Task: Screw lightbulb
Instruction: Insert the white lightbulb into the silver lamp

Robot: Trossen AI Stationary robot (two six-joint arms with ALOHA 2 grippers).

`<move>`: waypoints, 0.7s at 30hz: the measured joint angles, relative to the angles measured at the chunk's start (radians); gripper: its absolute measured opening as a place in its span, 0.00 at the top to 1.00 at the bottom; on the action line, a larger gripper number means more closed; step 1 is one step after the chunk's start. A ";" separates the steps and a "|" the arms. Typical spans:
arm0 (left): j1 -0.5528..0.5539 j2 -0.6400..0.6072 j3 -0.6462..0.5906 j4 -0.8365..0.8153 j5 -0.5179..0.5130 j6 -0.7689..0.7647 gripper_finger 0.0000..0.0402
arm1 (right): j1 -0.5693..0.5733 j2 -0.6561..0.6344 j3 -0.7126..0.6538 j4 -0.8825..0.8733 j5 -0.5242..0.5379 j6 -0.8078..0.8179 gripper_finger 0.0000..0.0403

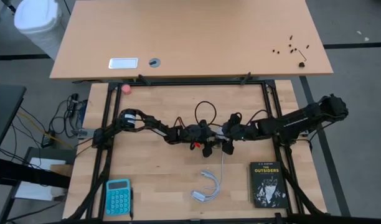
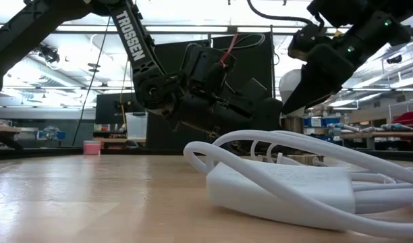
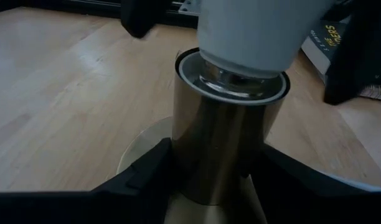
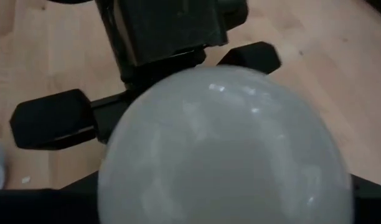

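The lightbulb (image 4: pixel 225 149), white and frosted, stands upright with its grey screw base (image 3: pixel 231 81) in the mouth of a shiny metal socket (image 3: pixel 221 143). The socket's round foot (image 3: pixel 137 155) rests on the wooden table. My left gripper (image 3: pixel 218 180) is shut on the socket at the table's middle (image 1: pixel 206 138). My right gripper (image 4: pixel 221 208) comes in from the right (image 1: pixel 228 138), slanting down, and is closed on the bulb's globe (image 2: pixel 291 84). In the high view both grippers hide most of the bulb. My left gripper pinches the socket's metal barrel (image 3: pixel 178 155) between its two fingers, one on each side, below the mouth. The fingers come nearly level from the table's left. The socket stands upright on its foot. My right gripper has the bulb's globe (image 4: pixel 116 180) between its two fingers, at its widest part. The fingers slant down from the table's right. The bulb stays upright, its base in the socket.
A white cord with an adapter (image 1: pixel 206 186) lies near the front edge, looming large in the low view (image 2: pixel 281 185). A black book (image 1: pixel 267 183) lies at the front right and a blue calculator (image 1: pixel 118 196) at the front left. A pink object (image 1: pixel 126 89) sits far left.
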 joint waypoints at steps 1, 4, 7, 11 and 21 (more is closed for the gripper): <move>0.000 0.000 0.000 0.000 0.000 0.000 0.49 | -0.005 0.000 0.000 -0.001 -0.014 0.000 0.24; 0.000 0.000 0.000 0.000 0.001 0.000 0.49 | -0.018 0.000 0.000 -0.007 -0.050 0.000 0.24; 0.000 0.000 0.000 0.000 0.002 0.000 0.49 | -0.027 0.000 0.000 -0.009 -0.069 0.005 0.24; 0.000 0.000 0.000 0.000 0.002 0.000 0.49 | -0.030 0.000 0.000 -0.012 -0.075 0.007 0.24; 0.000 0.000 0.000 0.000 0.003 0.001 0.49 | -0.039 0.000 0.070 -0.127 -0.078 -0.010 0.24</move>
